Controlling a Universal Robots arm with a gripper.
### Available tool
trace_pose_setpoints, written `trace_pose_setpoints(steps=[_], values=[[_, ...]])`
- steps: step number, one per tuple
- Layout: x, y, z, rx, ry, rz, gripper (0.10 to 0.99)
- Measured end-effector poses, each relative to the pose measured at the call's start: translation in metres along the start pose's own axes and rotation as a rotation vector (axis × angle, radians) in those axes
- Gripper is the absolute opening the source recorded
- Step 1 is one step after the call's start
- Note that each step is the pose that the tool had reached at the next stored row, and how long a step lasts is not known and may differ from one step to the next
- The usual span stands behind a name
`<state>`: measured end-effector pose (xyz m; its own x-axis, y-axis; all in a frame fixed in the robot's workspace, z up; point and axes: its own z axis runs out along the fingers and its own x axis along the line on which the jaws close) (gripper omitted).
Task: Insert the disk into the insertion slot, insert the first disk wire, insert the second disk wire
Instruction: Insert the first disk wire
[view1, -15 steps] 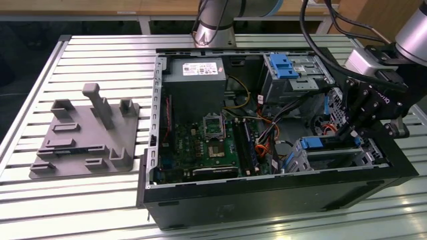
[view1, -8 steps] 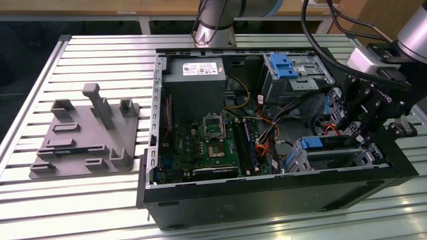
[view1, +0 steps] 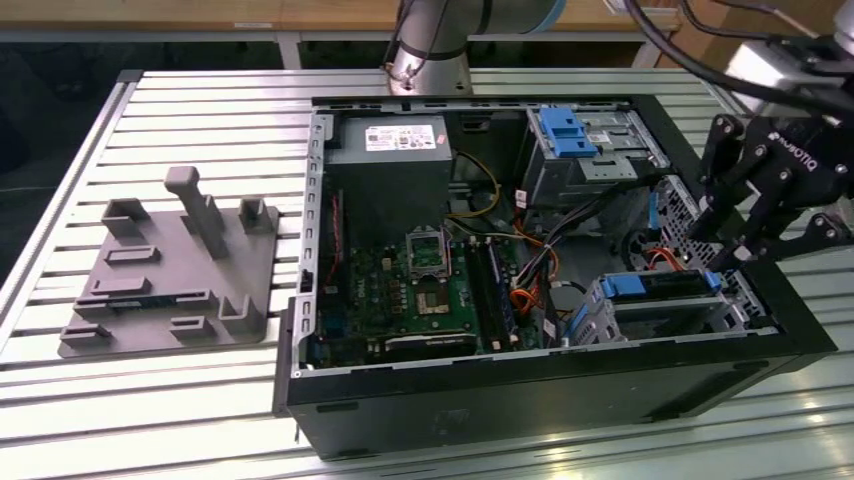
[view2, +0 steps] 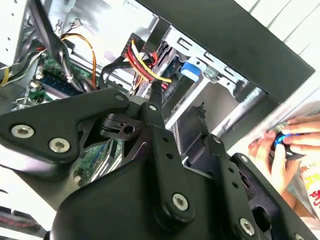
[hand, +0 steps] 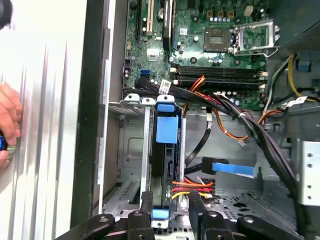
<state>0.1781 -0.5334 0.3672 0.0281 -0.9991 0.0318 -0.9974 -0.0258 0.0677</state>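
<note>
The black gripper (hand: 170, 204) holds its fingers apart, empty and clear of the flat silver-grey disk (hand: 166, 131) in its blue plastic bracket. This disk lies inside the low silver perforated-metal insertion slot (hand: 131, 150), in a corner of the open black computer case (view1: 534, 385)

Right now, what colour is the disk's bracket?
Blue; the bracket shows best in the first wrist view.

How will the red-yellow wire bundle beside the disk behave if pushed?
Likely floppy: the wire bundle curves loosely beside the disk. Probably light, being thin strands. It looks anchored inside the case, so it may spring back rather than stay put.
</note>
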Motion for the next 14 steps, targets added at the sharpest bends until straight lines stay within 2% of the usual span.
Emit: trace_pose_setpoints(steps=[4, 14], values=[[-0.0001, 0.0004, -0.0172, 0.000, 0.0002, 0.000, 0.416], [-0.0001, 0.0004, -0.0178, 0.000, 0.0005, 0.000, 0.416]])
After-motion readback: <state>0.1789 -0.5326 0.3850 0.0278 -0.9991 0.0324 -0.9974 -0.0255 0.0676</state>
